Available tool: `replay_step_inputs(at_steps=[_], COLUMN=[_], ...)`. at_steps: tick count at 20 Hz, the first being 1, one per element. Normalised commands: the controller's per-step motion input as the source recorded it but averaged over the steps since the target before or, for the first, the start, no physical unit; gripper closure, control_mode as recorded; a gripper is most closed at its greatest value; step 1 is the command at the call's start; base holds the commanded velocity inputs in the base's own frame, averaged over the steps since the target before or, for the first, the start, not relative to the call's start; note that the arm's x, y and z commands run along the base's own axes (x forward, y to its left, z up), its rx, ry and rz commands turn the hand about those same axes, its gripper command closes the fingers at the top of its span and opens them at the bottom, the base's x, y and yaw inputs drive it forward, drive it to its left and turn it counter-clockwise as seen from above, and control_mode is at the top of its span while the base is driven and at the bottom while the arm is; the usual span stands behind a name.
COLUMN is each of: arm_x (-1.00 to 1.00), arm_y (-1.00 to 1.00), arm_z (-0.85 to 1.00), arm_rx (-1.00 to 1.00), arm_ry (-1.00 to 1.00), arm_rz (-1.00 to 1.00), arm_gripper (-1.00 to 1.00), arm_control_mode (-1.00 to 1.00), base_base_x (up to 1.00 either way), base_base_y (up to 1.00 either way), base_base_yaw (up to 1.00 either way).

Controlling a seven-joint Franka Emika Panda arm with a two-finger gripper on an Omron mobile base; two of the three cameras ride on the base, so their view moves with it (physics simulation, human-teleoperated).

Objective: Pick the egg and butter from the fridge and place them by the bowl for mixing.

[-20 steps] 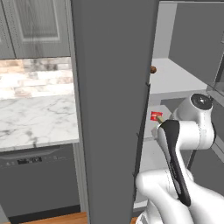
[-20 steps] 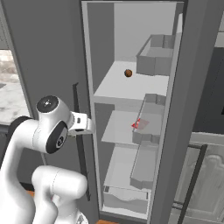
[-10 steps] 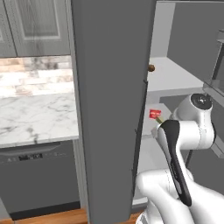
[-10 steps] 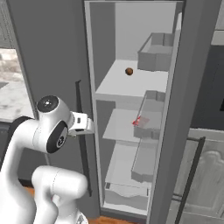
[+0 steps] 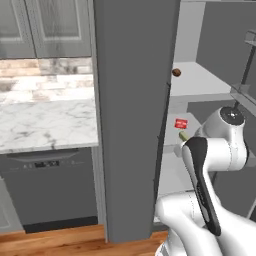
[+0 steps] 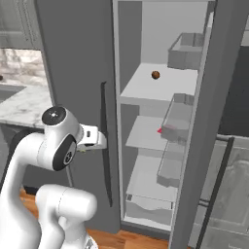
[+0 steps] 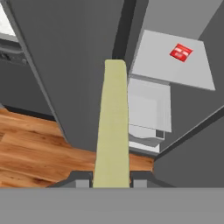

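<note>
One stick, the butter (image 7: 113,127), is pinched between the gripper (image 7: 111,178) fingers, its long axis running straight out from them toward the fridge (image 5: 135,100) door's edge. Still inside the fridge, on an upper shelf, sits the egg (image 6: 155,75).

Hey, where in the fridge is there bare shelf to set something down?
In the fridge, the shelf under the egg is bare in front of and beside it. The middle shelf is bare left of the red packet. The door bins crowd the right side.
</note>
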Motion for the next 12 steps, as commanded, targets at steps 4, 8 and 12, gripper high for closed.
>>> replay_step_inputs(at_steps=[4,8,12], arm_x=[0.0,0.0,0.0], arm_y=[0.0,0.0,0.0], arm_z=[0.0,0.0,0.0], arm_rx=[0.0,0.0,0.0], arm_ry=[0.0,0.0,0.0], arm_rz=[0.0,0.0,0.0], arm_gripper=[1.0,1.0,1.0], arm_control_mode=[1.0,1.0,1.0], base_base_x=[-0.04,0.0,0.0], base_base_y=[0.67,0.71,0.39], base_base_yaw=[0.11,0.33,0.76])
